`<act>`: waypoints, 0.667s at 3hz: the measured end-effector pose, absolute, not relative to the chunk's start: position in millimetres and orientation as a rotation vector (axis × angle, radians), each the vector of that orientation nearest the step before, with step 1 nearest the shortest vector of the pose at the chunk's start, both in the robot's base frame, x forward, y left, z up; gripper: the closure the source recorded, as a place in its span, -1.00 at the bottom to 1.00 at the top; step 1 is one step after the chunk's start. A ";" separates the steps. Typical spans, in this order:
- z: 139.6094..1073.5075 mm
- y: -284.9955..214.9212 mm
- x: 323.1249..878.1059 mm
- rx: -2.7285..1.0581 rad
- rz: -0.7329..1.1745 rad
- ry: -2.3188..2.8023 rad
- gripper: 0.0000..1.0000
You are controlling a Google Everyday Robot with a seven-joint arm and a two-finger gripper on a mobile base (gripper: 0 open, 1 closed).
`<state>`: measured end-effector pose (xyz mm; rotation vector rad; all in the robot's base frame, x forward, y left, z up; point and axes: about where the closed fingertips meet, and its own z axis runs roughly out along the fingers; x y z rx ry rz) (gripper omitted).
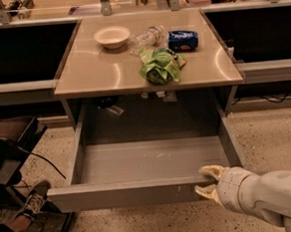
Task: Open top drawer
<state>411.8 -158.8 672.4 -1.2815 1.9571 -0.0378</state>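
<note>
The top drawer (121, 194) stands pulled far out from under the tan table, its grey front facing me and a few small things at the back of its flat grey tray (148, 160). My gripper (206, 181) is at the right end of that front. One pale finger lies over the front's top edge and the other against its outer face, so the gripper is shut on the drawer front. The white arm reaches in from the lower right corner.
On the tan table top (97, 71) lie a white bowl (112, 36), a clear bottle (146, 37), a blue can (183, 39) and a green bag (159, 66). A dark cart (7, 142) and a person's shoe (33, 195) are at the left. The floor is speckled.
</note>
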 end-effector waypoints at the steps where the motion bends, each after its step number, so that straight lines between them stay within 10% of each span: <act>1: 673.8 -158.4 411.7 -1.281 -0.038 1.957 1.00; 2: 671.2 -160.8 404.2 -1.287 -0.040 1.961 1.00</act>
